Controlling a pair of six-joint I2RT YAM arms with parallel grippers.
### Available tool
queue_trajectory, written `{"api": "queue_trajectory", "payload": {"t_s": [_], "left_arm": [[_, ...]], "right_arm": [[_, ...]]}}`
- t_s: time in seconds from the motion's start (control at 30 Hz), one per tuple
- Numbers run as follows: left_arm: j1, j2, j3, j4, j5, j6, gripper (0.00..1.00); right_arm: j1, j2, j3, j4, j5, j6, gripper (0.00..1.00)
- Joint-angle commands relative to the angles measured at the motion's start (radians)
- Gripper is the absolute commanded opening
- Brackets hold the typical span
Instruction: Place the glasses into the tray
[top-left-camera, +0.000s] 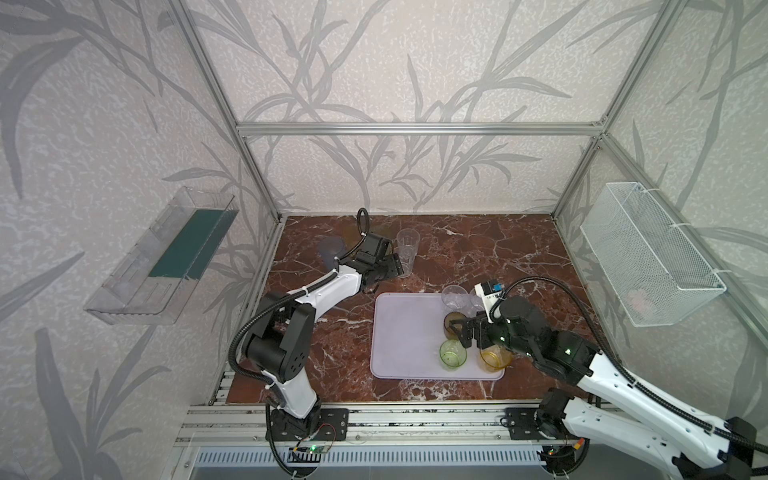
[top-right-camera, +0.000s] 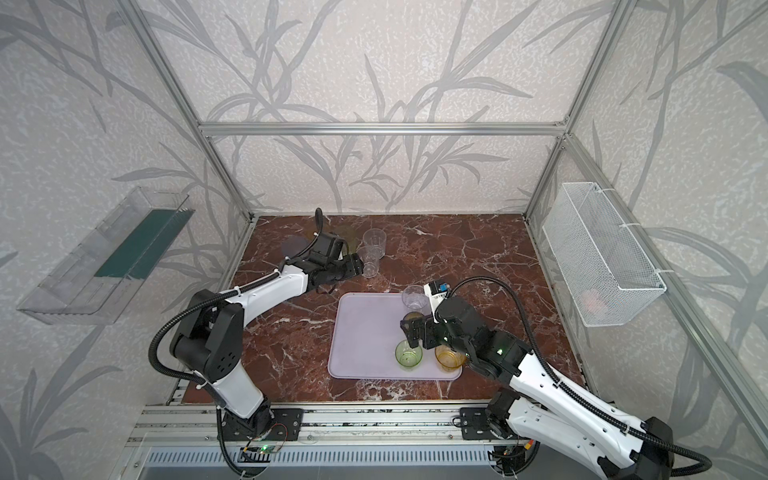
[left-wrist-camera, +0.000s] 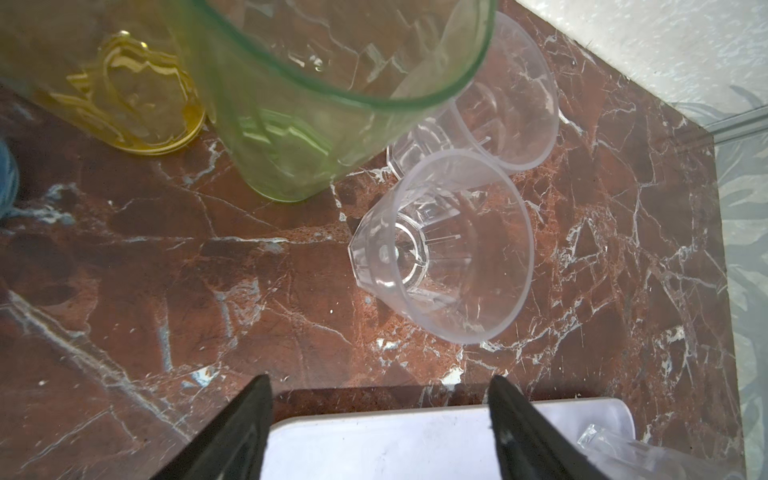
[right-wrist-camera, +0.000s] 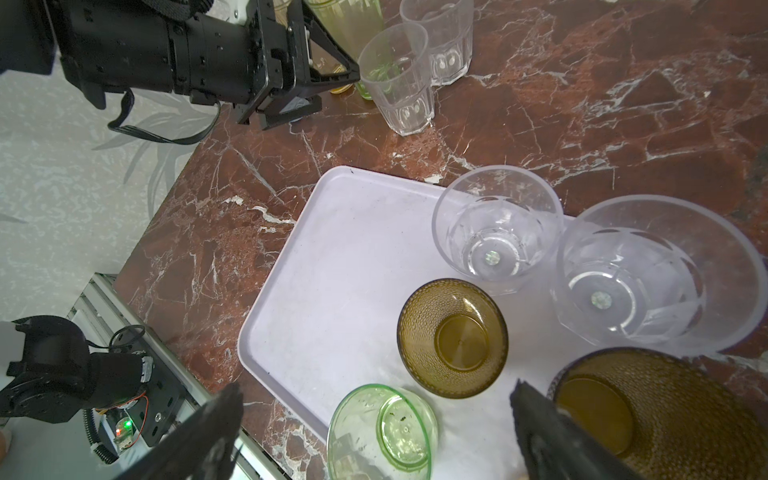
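The lilac tray (top-left-camera: 407, 340) lies at the table's front middle. On its right side stand two clear glasses (top-left-camera: 453, 296), a dark olive glass (top-left-camera: 454, 321), a green glass (top-left-camera: 453, 353) and an amber glass (top-left-camera: 494, 359). My right gripper (right-wrist-camera: 376, 388) hangs open over them, holding nothing, with the dark olive glass under the gap. My left gripper (left-wrist-camera: 379, 380) is open and empty, a little short of a clear glass (left-wrist-camera: 449, 249). Behind that stand another clear glass (left-wrist-camera: 507, 104), a green one (left-wrist-camera: 291, 104) and an amber one (left-wrist-camera: 137, 108).
A frosted blue-grey glass (top-left-camera: 330, 249) stands at the back left, beside the left arm. A clear bin with a green bottom (top-left-camera: 166, 257) hangs on the left wall and a white wire basket (top-left-camera: 648, 253) on the right wall. The tray's left half (top-right-camera: 357, 340) is bare.
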Motion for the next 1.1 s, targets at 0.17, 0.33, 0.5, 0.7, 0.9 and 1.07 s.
{"api": "queue_trajectory", "payload": {"t_s": [0.17,0.33,0.5,0.7,0.9,1.07], "left_arm": [[0.018,0.012,0.043,-0.006,-0.029,0.033,0.57],[0.021,0.04,0.076,-0.033,-0.051,0.05,0.55],[0.02,0.061,0.1,-0.028,-0.048,0.026,0.52],[0.02,0.087,0.135,-0.032,-0.074,0.001,0.4],[0.02,0.134,0.177,-0.038,-0.064,-0.004,0.36],[0.02,0.166,0.204,-0.05,-0.073,0.002,0.32]], "right_arm": [[-0.01,-0.016,-0.015,0.018,-0.012,-0.002,0.99],[-0.011,-0.016,-0.016,0.016,-0.016,-0.003,0.99],[-0.012,-0.02,-0.022,0.009,-0.019,0.003,0.99],[-0.014,-0.043,-0.028,-0.006,-0.007,0.006,0.99],[-0.018,-0.06,-0.035,-0.018,-0.001,0.009,0.99],[-0.021,-0.066,-0.037,-0.026,0.001,0.012,0.99]]}}
